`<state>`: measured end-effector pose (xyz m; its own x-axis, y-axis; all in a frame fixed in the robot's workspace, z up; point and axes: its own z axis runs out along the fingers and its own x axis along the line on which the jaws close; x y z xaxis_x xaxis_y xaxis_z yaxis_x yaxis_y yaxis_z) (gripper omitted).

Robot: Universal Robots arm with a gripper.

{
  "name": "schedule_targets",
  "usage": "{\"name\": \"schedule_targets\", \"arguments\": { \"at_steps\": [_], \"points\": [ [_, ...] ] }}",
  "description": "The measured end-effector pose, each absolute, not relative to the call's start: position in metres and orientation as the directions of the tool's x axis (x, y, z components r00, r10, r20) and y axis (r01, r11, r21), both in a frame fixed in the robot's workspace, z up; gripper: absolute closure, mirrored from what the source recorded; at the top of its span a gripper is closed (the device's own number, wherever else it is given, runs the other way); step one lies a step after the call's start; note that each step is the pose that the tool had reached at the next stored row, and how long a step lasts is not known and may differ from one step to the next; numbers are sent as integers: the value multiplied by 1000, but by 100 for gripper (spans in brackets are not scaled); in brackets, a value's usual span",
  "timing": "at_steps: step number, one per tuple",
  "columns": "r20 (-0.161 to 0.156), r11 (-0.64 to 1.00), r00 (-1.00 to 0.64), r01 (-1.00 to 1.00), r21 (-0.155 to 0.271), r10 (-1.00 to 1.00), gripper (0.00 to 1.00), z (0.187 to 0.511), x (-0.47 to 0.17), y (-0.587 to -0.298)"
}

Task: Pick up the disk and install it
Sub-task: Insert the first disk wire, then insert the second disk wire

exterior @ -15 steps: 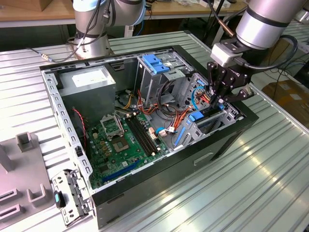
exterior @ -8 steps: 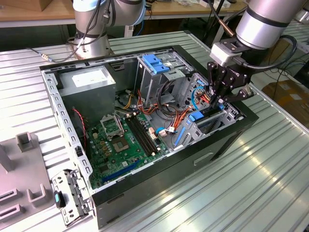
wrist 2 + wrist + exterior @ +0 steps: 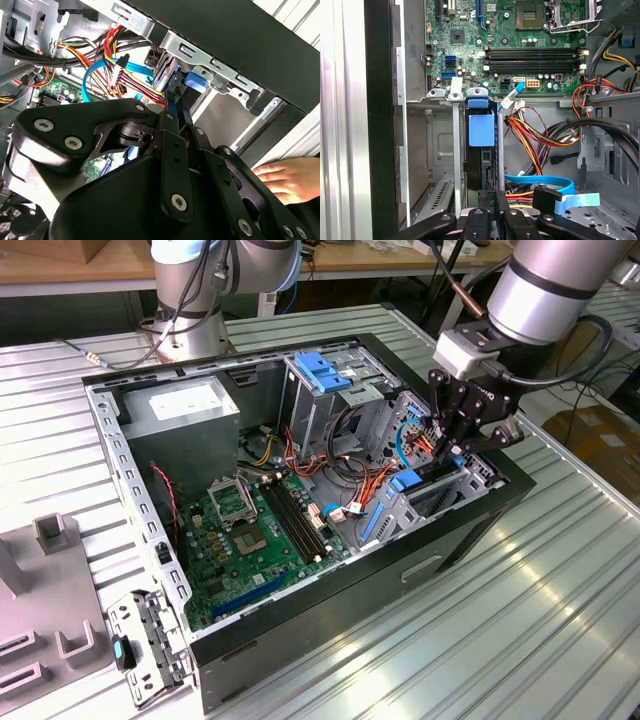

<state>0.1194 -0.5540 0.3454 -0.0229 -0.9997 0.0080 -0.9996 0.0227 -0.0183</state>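
Motherboard [image 3: 245, 530] comes first at the exterior view's left, green, flat on the floor of the open computer case [image 3: 130, 475], which lies on its side on the ribbed metal table [image 3: 520, 620]. Near the case's far edge stands a metal cage with a blue handle [image 3: 322, 372], and a tangle of red, orange and yellow cables [image 3: 350, 485] fills the middle. Toward the case's edge at the exterior view's right, the gripper [image 3: 455, 443] reaches down into the drive bay. In the first wrist view the disk [image 3: 481, 150] stands on edge in a narrow slot of the bay [image 3: 445, 150], its blue rail [image 3: 481, 129] uppermost, with the black fingers [image 3: 487, 197] pressed against its end; the jaws are pinching the disk. A blue ribbon cable [image 3: 540, 181] lies just beside the slot. In the second wrist view a person's hand [image 3: 287, 179] rests near the case's outer wall.
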Motion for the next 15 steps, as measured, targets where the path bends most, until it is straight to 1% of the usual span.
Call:
{"name": "schedule_targets", "arguments": {
  "at_steps": [12,13,14,15],
  "points": [
    [-5,23,-23,-1000,-18,-1000,82,338,119,-554],
    [-4,23,-23,-1000,-19,-1000,69,353,119,-554],
    [-4,23,-23,-1000,-18,-1000,89,354,119,-554],
    [-4,23,-23,-1000,-18,-1000,89,355,119,-554]
  ]
}}
